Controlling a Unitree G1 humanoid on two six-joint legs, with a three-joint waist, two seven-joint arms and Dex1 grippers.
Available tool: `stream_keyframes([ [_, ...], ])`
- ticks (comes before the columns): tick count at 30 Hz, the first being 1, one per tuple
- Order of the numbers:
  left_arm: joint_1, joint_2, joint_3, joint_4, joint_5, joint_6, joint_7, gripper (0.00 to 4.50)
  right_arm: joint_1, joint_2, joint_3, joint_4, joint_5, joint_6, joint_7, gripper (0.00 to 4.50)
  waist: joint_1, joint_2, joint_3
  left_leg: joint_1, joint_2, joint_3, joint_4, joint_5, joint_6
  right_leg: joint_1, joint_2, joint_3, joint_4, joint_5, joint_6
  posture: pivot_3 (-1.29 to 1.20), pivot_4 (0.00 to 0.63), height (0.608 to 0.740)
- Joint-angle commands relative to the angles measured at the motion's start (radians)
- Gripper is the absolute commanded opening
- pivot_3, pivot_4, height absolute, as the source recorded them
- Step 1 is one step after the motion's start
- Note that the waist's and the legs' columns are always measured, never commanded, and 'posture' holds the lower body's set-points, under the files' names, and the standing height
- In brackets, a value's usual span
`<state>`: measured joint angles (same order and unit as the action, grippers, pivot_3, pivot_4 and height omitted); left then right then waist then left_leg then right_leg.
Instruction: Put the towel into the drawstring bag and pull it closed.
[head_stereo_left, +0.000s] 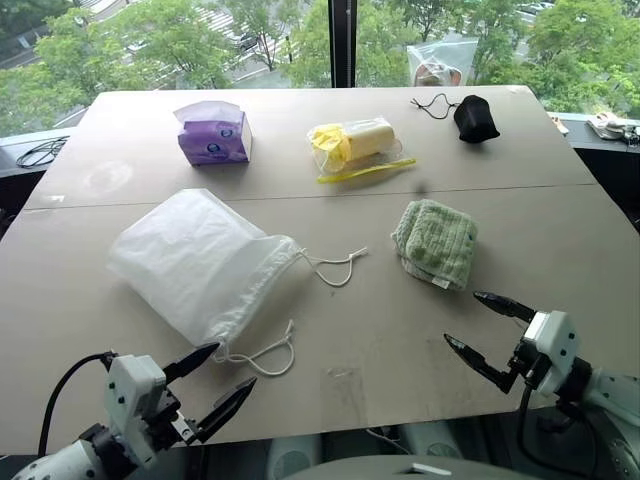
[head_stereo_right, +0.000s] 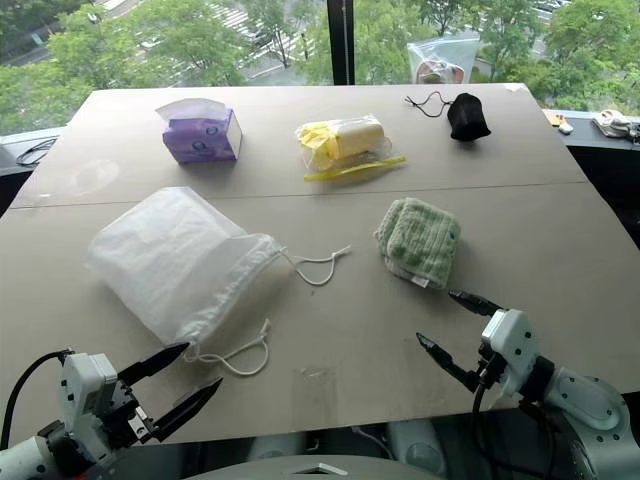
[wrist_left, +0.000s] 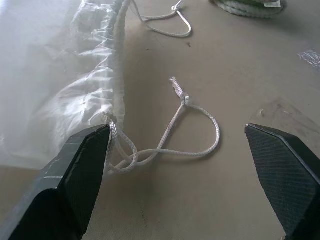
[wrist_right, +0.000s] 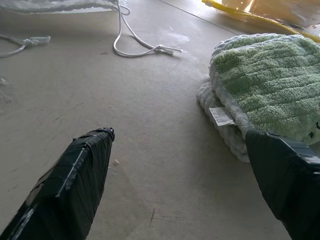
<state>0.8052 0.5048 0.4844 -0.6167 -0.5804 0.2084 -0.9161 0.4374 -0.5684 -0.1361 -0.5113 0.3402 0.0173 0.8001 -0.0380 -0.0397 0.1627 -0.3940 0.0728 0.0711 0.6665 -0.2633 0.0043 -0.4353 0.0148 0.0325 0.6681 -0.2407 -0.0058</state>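
Nothing is done yet: the towel (head_stereo_left: 437, 242) is seen folded on the desk (head_stereo_left: 560, 230), well apart from the flat drawstring bag (head_stereo_left: 195, 260); both pincers are spread wide, empty

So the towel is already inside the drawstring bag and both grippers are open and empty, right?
No: the towel lies on the table, apart from the drawstring bag, as the left eye view shows. The left gripper and right gripper are open and empty.
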Motion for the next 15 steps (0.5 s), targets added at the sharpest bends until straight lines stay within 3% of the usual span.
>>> stream_keyframes([
  [1,-0.010,0.008,-0.015,-0.062,0.044,-0.076,-0.015,4.46,-0.029,-0.019,-0.010,-0.051,0.058,0.003,0.028,4.50,0.000,0.000,0.000,0.000,0.000,0.000,0.000,0.000,0.000,0.000,0.000,0.000,0.000,0.000,0.000,0.00,0.150,0.740],
  [5,-0.118,0.015,-0.089,-0.121,0.147,-0.157,0.029,4.46,-0.094,-0.060,0.025,-0.135,0.124,0.038,0.079,4.50,0.002,0.000,0.000,0.000,0.000,0.000,0.001,0.000,0.000,0.001,0.001,0.001,0.000,0.000,0.000,0.00,0.150,0.740],
  [10,-0.233,0.018,-0.147,-0.130,0.254,-0.109,0.145,4.46,-0.120,-0.094,0.037,-0.165,0.122,0.034,0.108,4.50,0.006,0.001,-0.001,0.001,0.000,0.000,0.000,0.000,0.000,0.003,0.002,-0.001,0.000,0.000,0.000,0.00,0.150,0.740],
  [13,-0.307,0.043,-0.190,-0.142,0.479,-0.042,0.284,4.46,-0.120,-0.099,0.030,-0.179,0.136,0.048,0.097,4.50,0.008,0.000,-0.001,0.001,-0.001,0.000,0.000,0.000,0.000,0.003,0.003,0.000,0.000,0.000,0.001,0.00,0.150,0.740],
  [15,-0.336,0.069,-0.225,-0.128,0.633,-0.089,0.333,4.46,-0.116,-0.097,0.031,-0.177,0.129,0.047,0.092,4.50,0.009,-0.001,-0.001,0.001,-0.001,0.000,0.001,0.000,0.000,0.003,0.003,0.000,0.000,0.001,0.001,0.00,0.150,0.740],
])
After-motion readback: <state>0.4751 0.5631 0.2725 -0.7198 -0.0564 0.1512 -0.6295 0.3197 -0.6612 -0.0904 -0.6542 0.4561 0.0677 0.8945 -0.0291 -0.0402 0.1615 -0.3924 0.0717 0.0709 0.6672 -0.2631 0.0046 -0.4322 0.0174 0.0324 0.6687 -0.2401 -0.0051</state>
